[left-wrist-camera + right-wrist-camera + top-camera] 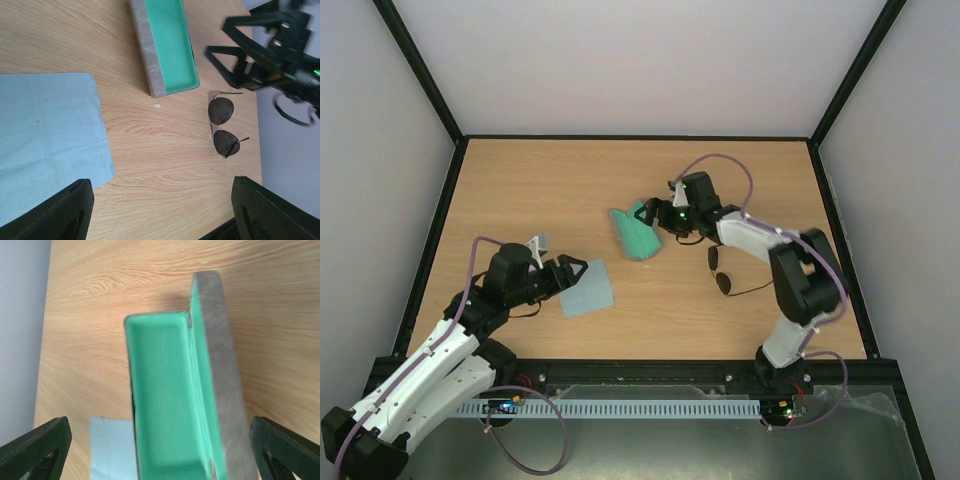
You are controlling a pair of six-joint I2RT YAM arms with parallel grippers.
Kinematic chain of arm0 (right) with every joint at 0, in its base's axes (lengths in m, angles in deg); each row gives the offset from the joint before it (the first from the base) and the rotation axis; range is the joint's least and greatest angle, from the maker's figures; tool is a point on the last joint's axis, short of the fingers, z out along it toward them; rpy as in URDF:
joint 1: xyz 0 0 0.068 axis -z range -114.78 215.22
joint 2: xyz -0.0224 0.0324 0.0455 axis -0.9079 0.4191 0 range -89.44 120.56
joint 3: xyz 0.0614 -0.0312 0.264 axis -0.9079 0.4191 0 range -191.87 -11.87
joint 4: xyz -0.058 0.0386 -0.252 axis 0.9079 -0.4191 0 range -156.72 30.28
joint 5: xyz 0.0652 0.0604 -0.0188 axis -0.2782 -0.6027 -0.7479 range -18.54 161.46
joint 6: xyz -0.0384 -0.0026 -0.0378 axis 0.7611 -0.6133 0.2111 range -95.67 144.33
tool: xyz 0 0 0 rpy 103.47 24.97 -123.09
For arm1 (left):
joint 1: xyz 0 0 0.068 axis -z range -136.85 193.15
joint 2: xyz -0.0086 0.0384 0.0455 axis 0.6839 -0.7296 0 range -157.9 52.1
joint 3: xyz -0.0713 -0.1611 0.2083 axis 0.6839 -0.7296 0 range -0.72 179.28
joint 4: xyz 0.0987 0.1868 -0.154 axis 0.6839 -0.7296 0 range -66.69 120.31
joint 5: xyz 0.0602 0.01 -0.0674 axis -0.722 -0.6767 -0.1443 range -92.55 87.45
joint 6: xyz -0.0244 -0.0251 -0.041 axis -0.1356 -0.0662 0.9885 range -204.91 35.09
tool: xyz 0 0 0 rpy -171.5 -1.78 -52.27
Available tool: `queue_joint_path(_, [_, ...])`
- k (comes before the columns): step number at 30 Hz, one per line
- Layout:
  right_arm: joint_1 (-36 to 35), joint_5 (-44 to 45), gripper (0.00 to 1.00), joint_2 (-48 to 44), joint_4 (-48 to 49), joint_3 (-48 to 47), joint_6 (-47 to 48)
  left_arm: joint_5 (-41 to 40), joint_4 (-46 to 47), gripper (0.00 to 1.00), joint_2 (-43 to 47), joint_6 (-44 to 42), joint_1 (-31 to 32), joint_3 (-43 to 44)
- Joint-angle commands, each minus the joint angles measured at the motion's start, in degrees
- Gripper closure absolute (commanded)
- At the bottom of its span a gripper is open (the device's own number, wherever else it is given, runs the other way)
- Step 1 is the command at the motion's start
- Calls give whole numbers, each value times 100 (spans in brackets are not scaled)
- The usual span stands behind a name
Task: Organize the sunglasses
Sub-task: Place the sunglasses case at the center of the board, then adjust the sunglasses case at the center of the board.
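Note:
The sunglasses [723, 272] lie flat on the wooden table right of centre, with two dark lenses and thin wire temples. They also show in the left wrist view [221, 126]. The grey case [635, 232] lies open, its green lining up [167, 45] [165, 400]. My right gripper [650, 213] is open at the case's right end, its fingers spread wide either side of it [160, 455], touching nothing. My left gripper [563, 263] is open and empty [160, 210] over bare table by the back left corner of the light blue cloth [587, 289] [47, 140].
The table [520, 190] is walled by a black frame and white panels on three sides. The right arm's forearm [760, 240] passes just behind the sunglasses. The cloth also shows in the right wrist view [112, 450], beyond the case.

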Motion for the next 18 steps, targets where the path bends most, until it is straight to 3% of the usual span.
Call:
queue_joint_path(1, [-245,1577,1,-1456,-1063,620,504,20,-5,21,-26,-71,-29,-113])
queue_joint_path(4, [-655,2191,5,-2235,-1151,1170,365,57,155,21,-120,-58,-38,-214])
queue_joint_path(9, [-1147,2395,29,-2833,-828,2100,-277,152,362,21,-429,-112,-47,-191])
queue_joint_path(14, [-1326,2286,53,-2460,-239,2470,-649,161,410,21,-506,-139,-53,-146])
queue_joint_path(18, [-1387,2401,61,-1788,-24,2244,-752,145,358,21,-424,-119,-55,-197])
